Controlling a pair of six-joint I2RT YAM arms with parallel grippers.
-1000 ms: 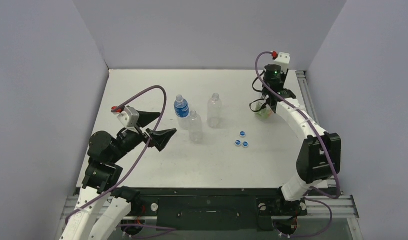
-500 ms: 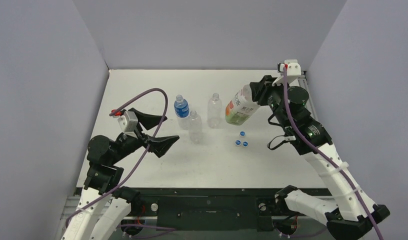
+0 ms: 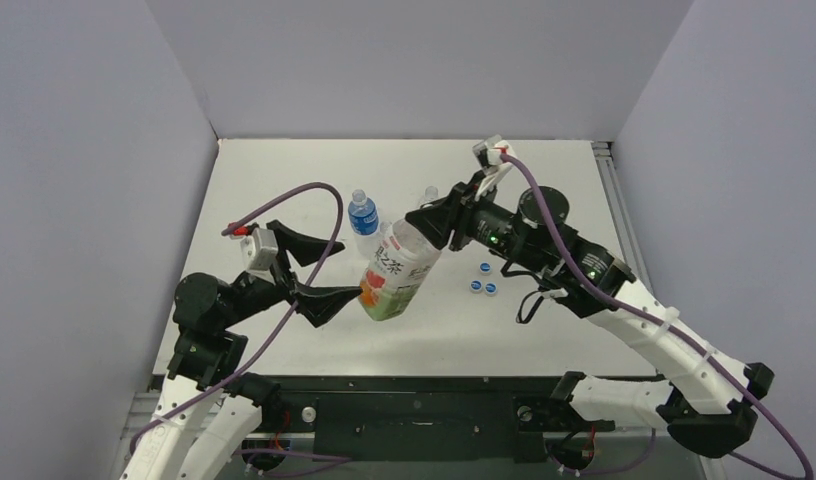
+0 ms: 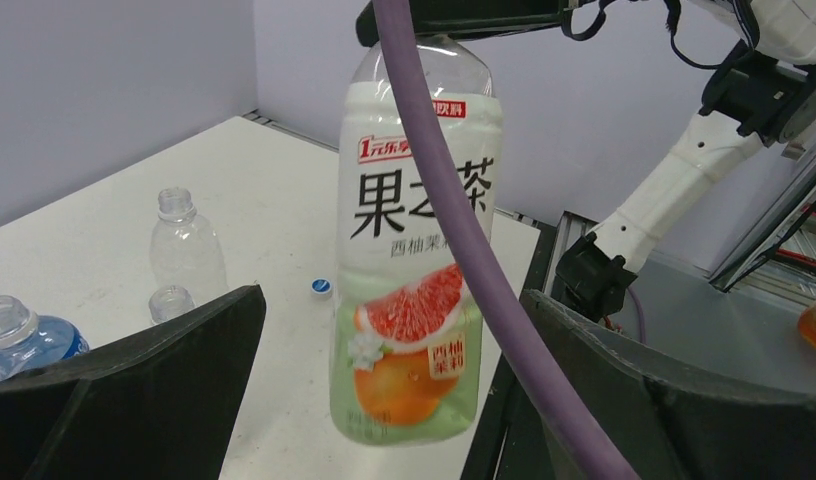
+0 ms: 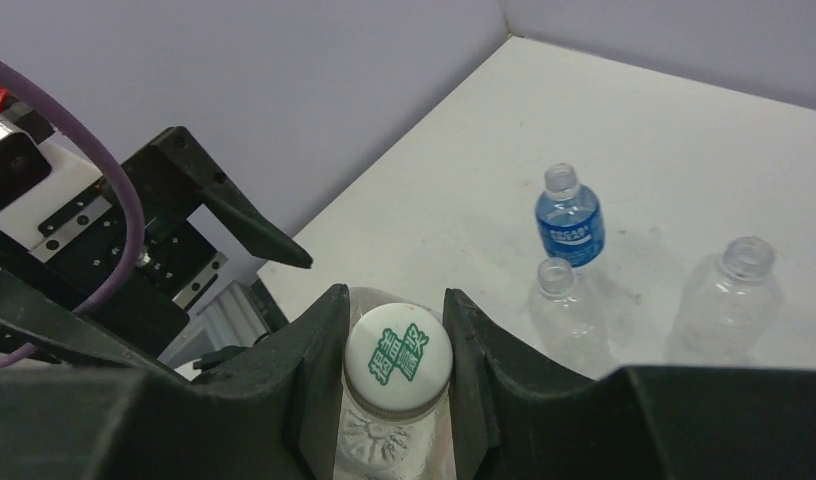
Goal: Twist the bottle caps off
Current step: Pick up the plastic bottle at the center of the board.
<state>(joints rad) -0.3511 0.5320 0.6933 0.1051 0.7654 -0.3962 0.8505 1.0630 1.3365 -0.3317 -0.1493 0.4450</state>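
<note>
My right gripper (image 3: 431,218) is shut on the white cap (image 5: 398,352) of the orange-and-green labelled bottle (image 3: 394,270) and holds it tilted in the air. Its base hangs by the open, empty left gripper (image 3: 319,272). In the left wrist view the bottle (image 4: 414,260) shows between the spread fingers (image 4: 134,390), untouched. The blue-labelled bottle (image 3: 362,213) and two plain bottles (image 5: 564,300) (image 5: 734,290) stand uncapped behind. Three blue caps (image 3: 484,280) lie on the table to the right.
The left arm's purple cable (image 4: 454,230) crosses in front of the held bottle in the left wrist view. The table (image 3: 284,180) has grey walls on three sides, and a black rail (image 3: 414,400) runs along its near edge.
My right arm has lifted the orange-and-green bottle from the far right of the table and carried it left to the left gripper. The left gripper has edged slightly back, still open.
</note>
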